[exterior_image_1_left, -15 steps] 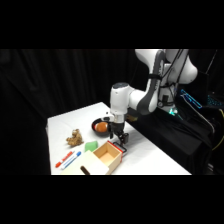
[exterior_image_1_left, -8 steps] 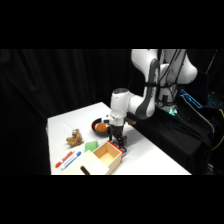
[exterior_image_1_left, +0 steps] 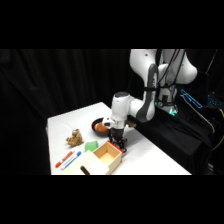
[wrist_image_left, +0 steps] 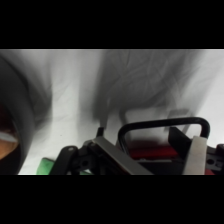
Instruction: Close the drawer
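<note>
Light-wood drawer near bench front edge, pulled well out, orange-tan inside showing. Not yet closed; whole push left to do. Tool low at drawer's far end, at red-trimmed front. Dark loop handle close ahead in wrist view. Fingers apart. Black bowl just behind, toys at left.

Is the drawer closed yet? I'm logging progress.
No, open: the drawer sticks out, its orange-tan inside visible from above, with the gripper at its red-trimmed front by the loop handle.
</note>
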Motion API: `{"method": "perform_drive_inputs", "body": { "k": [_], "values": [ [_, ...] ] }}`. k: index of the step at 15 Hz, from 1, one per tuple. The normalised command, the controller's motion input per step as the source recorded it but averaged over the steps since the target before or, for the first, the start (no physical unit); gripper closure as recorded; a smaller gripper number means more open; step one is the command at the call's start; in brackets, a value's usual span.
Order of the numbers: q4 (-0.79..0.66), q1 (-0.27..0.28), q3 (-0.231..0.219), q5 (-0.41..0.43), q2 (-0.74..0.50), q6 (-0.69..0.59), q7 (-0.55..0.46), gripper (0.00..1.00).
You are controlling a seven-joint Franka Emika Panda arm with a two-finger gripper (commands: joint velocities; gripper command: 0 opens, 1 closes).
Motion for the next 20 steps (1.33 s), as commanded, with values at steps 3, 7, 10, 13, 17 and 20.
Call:
{"method": "perform_drive_inputs", "body": {
  "k": [3, 7, 10, 13, 17, 20],
  "values": [
    [0.19, 0.062, -0.058, -0.110, -0.07, -0.12, 0.02, 0.00],
    [0.32, 0.091, -0.065, -0.108, 0.00, -0.32, 0.01, 0.00],
    [0.45, 0.088, -0.061, -0.076, 0.08, -0.44, -0.04, 0.00],
    [0.53, 0.103, -0.071, -0.057, 0.13, -0.42, -0.05, 0.00],
    [0.49, 0.126, -0.083, -0.062, 0.18, -0.29, -0.04, 0.00],
    [0.45, 0.115, -0.070, -0.054, 0.22, -0.22, -0.04, 0.00]
  ]
}}
